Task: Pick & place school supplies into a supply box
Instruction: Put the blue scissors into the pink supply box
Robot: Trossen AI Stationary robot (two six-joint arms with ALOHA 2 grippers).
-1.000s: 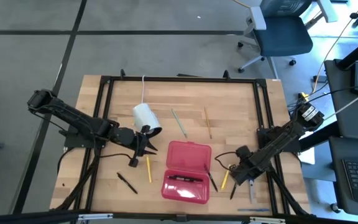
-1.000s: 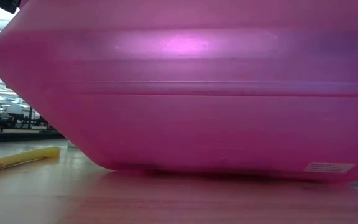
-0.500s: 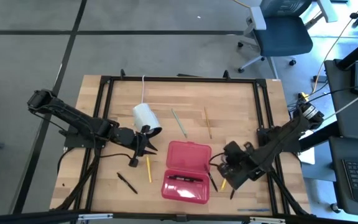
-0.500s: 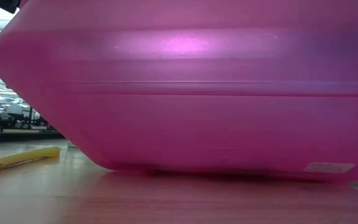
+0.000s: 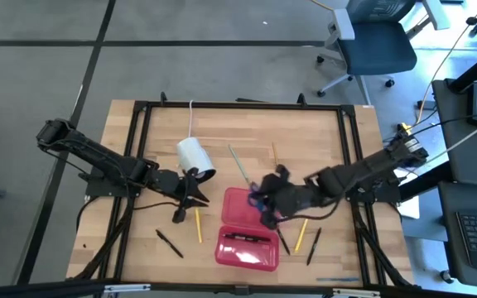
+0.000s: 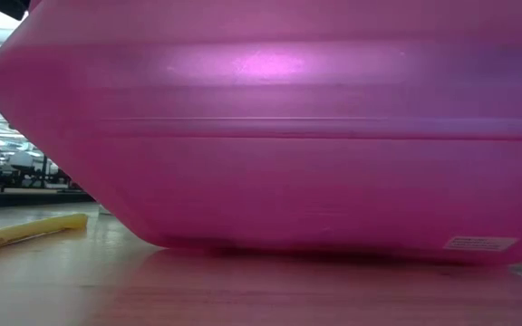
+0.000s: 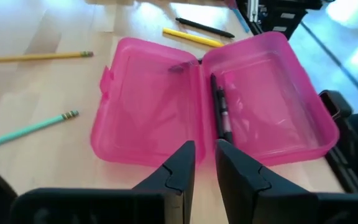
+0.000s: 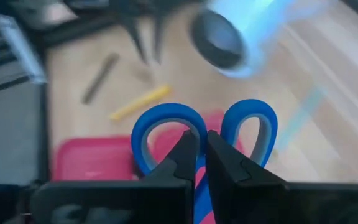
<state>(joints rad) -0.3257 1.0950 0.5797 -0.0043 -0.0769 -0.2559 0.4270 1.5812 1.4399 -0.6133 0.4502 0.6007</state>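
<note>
The open red supply box (image 5: 251, 228) lies near the table's middle, with a black pen (image 5: 247, 237) in its near half; it fills the low view (image 6: 261, 136). My right gripper (image 5: 266, 207) hangs over the box's far half, shut on blue-handled scissors (image 8: 204, 130). My left gripper (image 5: 195, 199) waits just left of the box, its fingers (image 7: 185, 162) a narrow gap apart, holding nothing. Pencils and pens lie flat on the table: yellow (image 5: 197, 224), green (image 5: 238, 163), wood-coloured (image 5: 277, 163), another yellow (image 5: 301, 235), and black pens (image 5: 169, 242) (image 5: 313, 246). My right gripper pinches the scissors between its two fingers (image 8: 185, 155), just below the two blue handle loops, where they join (image 8: 197, 168). The loops stand out past the fingertips. The scissors are lifted clear, above the box's far half. The blades are hidden behind the fingers.
A white cylinder (image 5: 195, 157) with a cord lies on its side just beyond my left gripper. A black frame (image 5: 238, 106) runs round the tabletop. An office chair (image 5: 371, 41) and a desk stand off the table's far right. A yellow pencil (image 6: 25, 231) shows left of the box in the low view.
My right gripper has swung from the table's near right part toward the left and far edge, ending over the red box, carrying the scissors lifted clear of the table. My left arm and the box have kept still.
</note>
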